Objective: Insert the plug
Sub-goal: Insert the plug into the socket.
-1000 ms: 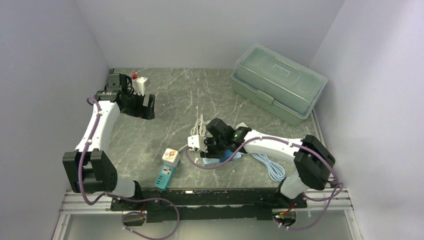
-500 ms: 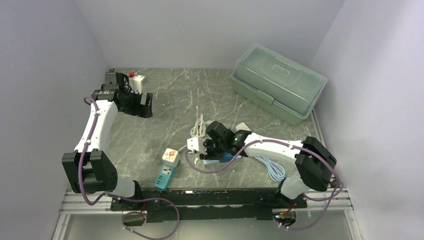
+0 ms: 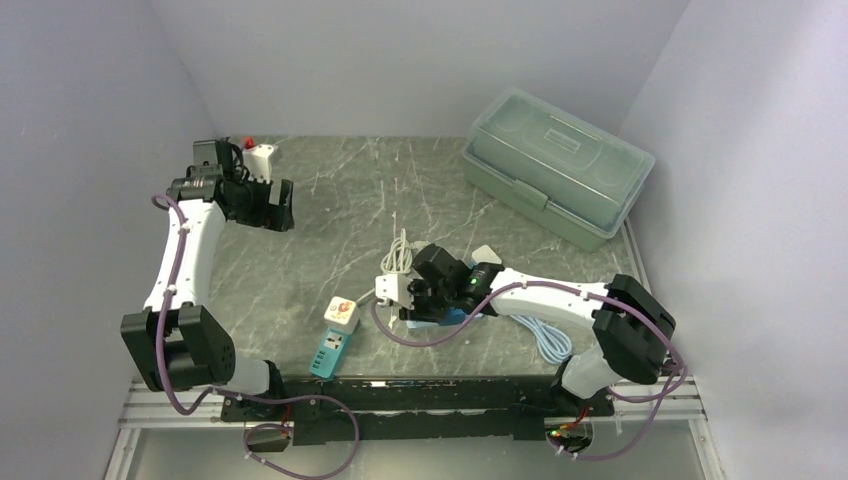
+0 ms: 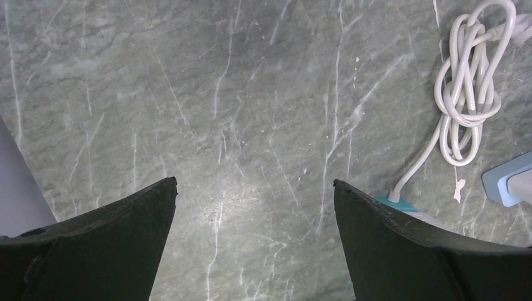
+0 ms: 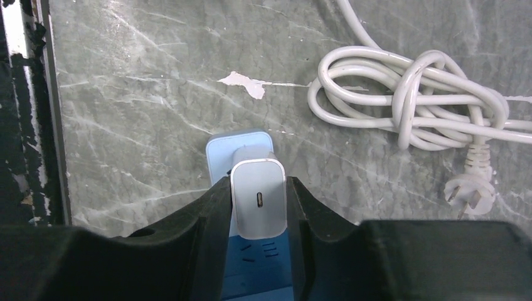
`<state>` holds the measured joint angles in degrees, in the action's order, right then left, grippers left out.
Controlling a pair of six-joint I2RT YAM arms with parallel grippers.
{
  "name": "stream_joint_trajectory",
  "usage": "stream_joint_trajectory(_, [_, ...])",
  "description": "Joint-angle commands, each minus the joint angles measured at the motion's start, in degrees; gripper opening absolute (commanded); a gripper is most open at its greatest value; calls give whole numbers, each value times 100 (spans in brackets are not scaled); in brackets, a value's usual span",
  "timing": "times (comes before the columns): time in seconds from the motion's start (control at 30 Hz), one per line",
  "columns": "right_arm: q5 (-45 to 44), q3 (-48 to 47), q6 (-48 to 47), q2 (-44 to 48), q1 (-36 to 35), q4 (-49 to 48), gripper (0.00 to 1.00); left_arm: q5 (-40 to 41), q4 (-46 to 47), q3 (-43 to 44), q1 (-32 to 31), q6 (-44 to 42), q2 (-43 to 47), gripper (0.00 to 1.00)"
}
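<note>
My right gripper (image 5: 258, 182) is opening around a white charger plug (image 5: 258, 204), with one finger on each side. The plug stands over the end of a blue power strip (image 5: 241, 150); I cannot tell if its pins are in. Empty slots (image 5: 263, 248) show on the strip closer to the camera. In the top view the right gripper (image 3: 428, 300) sits over the blue strip (image 3: 445, 318) and hides the plug. My left gripper (image 3: 270, 207) is open and empty at the far left, high above the bare table (image 4: 254, 182).
A coiled white cable (image 5: 414, 100) with a pronged plug (image 5: 467, 188) lies just beyond the strip. A white cube (image 3: 341, 313) and a teal strip (image 3: 330, 352) lie left of it. A green toolbox (image 3: 555, 165) stands back right, a light blue cable (image 3: 545, 335) right.
My left arm has moved slightly back and to the left, toward the wall. My right gripper has stayed over the blue strip, now opening around the plug.
</note>
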<state>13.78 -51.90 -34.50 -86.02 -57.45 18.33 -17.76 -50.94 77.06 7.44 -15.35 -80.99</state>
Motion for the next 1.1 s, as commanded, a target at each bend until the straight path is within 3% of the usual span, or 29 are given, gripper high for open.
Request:
stream_joint_trajectory(0.0, [158,140,593,-156,-163,918,49,-193,-91,356,57,-123,290,100])
stream_joint_trajectory(0.03, [81,72,621,-71,-143,869,89,-201,-99,381,69,-133,294,100])
stream_joint_trajectory(0.07, [6,3,665,21,-111,804,98,-208,-108,419,81,-142,294,100])
stream_joint_trajectory(0.47, [-315,-760,697,552,-3,485,99,-259,-310,681,110,-96,346,100])
stream_joint_trajectory(0.8, [6,-600,494,608,125,630,85,-292,-311,710,108,-45,338,100])
stream_joint_trajectory(0.87, [103,-559,458,554,164,615,69,-273,-295,714,108,-55,326,100])
stream_joint_trajectory(0.93, [136,-585,485,484,229,569,47,-280,-294,715,108,-40,313,100])
stream_joint_trajectory(1.07, [225,-712,453,337,285,688,32,-282,-292,715,101,-28,311,100])
